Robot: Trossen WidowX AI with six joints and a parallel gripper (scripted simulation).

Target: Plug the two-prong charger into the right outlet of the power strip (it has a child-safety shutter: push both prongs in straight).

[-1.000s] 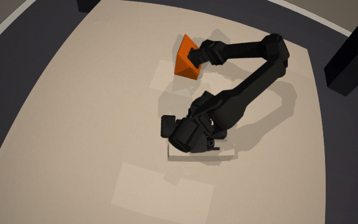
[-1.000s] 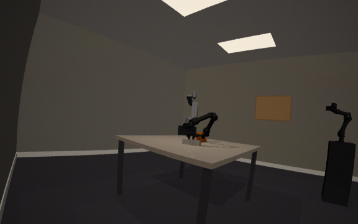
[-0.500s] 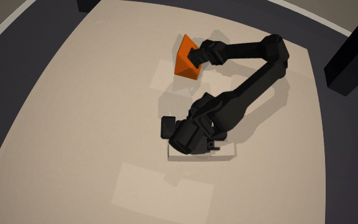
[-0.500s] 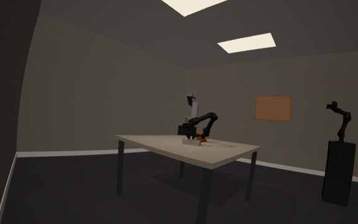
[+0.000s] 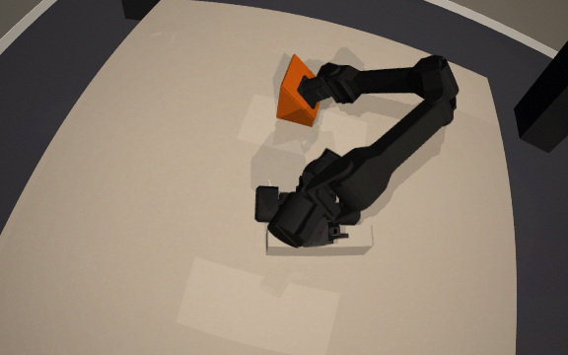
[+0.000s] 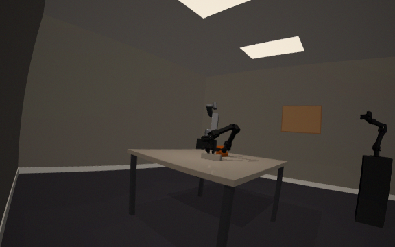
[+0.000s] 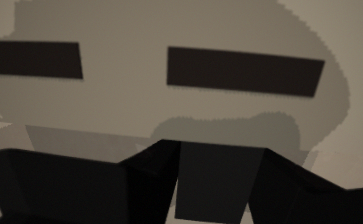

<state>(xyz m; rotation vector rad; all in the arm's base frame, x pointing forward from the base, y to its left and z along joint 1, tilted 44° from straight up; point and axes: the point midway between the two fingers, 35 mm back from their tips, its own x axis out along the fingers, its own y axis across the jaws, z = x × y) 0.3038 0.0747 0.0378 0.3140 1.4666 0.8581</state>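
Observation:
My gripper [image 5: 306, 228] [image 6: 207, 147] [image 7: 211, 142] is shut on the dark charger [image 7: 216, 187], whose block-shaped body fills the gap between the two black fingers in the wrist view. The gripper hangs right over the white power strip [image 5: 359, 246] [image 6: 212, 157] [image 7: 127, 27], very close to its top face. Two dark rectangular slots show on that face in the wrist view: one slot [image 7: 244, 71] just above the charger and another slot [image 7: 32, 60] to the left. The prongs are hidden under the charger body. In the top view the arm covers most of the strip.
The arm bends back to its orange wedge base [image 5: 291, 101] at the far side of the table [image 5: 116, 197] [image 6: 242, 171]. Pale rectangular patches [image 5: 256, 306] mark the table top. A black pedestal [image 5: 560, 89] [image 6: 372, 192] carrying another small arm stands off the table.

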